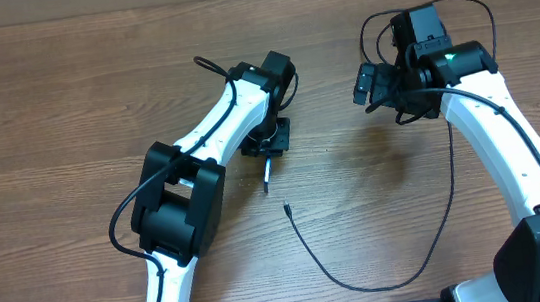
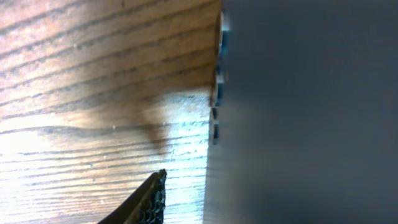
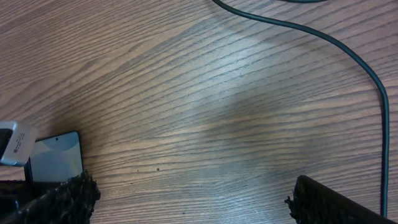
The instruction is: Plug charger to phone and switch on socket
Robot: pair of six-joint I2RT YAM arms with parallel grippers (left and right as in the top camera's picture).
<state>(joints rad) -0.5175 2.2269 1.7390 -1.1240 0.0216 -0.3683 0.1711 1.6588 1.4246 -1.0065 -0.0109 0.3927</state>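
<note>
Table (image 1: 54, 103): wood-grain, with bare stretches along the left side and between the two arms; its far edge runs along the top of the overhead view. Left gripper (image 1: 267, 139): at table centre, its arm reaching in from the near left. Right gripper (image 3: 189, 194): at the far right, fingers (image 3: 59, 199) spread wide with nothing between them. Charger (image 1: 364, 284): lies loose in a wide loop on the near centre of the table. Its tip (image 1: 286, 208) lies free on the wood close to the left gripper, and its other end is lost against the right arm. Phone (image 3: 56, 158): identifiable only from the right wrist, at the lower left of that view, screen pale and lit, with a small grey-white block (image 3: 15, 142) overlapping its corner. Left wrist view: one fingertip (image 2: 146, 202) at the bottom edge and a dark blurred slab (image 2: 298, 112) filling the right half; that gripper is part open.
</note>
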